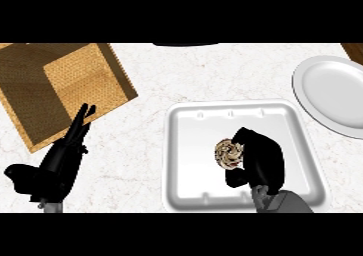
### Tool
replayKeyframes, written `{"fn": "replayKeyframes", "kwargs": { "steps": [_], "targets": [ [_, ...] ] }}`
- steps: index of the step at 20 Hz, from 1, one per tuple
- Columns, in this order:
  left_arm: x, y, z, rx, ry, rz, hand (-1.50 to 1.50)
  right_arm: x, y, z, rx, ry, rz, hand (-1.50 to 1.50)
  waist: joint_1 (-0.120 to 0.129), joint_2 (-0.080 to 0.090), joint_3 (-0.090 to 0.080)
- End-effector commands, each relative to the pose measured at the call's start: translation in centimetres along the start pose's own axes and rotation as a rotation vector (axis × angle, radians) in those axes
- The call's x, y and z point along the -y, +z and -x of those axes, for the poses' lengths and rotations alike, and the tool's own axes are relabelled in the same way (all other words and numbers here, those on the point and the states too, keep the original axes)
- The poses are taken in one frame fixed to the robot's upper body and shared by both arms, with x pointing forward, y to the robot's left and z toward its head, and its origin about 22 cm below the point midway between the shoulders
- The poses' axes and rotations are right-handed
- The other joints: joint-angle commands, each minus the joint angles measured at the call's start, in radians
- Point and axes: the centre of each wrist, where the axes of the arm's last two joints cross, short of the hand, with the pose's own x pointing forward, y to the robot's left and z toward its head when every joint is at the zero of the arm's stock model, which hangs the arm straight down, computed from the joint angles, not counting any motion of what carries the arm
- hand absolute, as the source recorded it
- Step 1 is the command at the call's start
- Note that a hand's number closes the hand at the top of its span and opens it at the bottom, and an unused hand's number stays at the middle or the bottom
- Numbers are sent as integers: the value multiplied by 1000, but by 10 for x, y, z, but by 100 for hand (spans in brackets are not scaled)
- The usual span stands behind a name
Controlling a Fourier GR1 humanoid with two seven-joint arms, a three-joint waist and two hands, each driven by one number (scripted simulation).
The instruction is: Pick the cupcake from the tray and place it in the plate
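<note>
At the far left of the counter (pixel 147 75), an open woven basket is laid at an angle, with part of its inside in shadow; it plays no part in the task and is left apart from the working area. Just below it, the left hand (pixel 55 167) is seen near the lower edge, fingers straight and pointing up, nothing held; it is judged to be resting there so that the other arm is kept free of it. Further right, the white tray (pixel 193 131) is set squarely on the counter, and the cupcake (pixel 228 154) is found inside it, near its middle, its pale swirled top turned to the left. The right hand (pixel 264 161) is brought against the cupcake from the right, and its fingers are curled round the cake from above and below, so that much of the cake is hidden; the grasp is judged to be made from the side so that the topping is spared. Whether the cupcake is raised off the tray floor cannot be told. At the upper right, the white plate (pixel 337 95) is placed just beside the tray's corner, bare, and a lift and a carry up and to the right are judged to be called for.
</note>
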Motion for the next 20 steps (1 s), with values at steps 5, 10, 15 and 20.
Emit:
{"fn": "replayKeyframes", "kwargs": {
  "steps": [5, 10, 15, 20],
  "targets": [
    [5, 19, 59, -316, 91, -32, 0, 7, 47, -12, 460, -33, 0, 150, -5, 22, -32],
    [-2, 24, 65, -341, 108, -67, 0, 43, 56, 2, 548, -147, 254, 150, -36, 14, -31],
    [-5, 21, 65, -325, 125, -68, 0, 62, 61, 22, 480, -303, 352, 150, -49, 20, -30],
    [-4, 13, 60, -301, 115, -59, 0, 83, 45, 42, 384, -450, 428, 150, -41, 30, -28]
  ]
}}
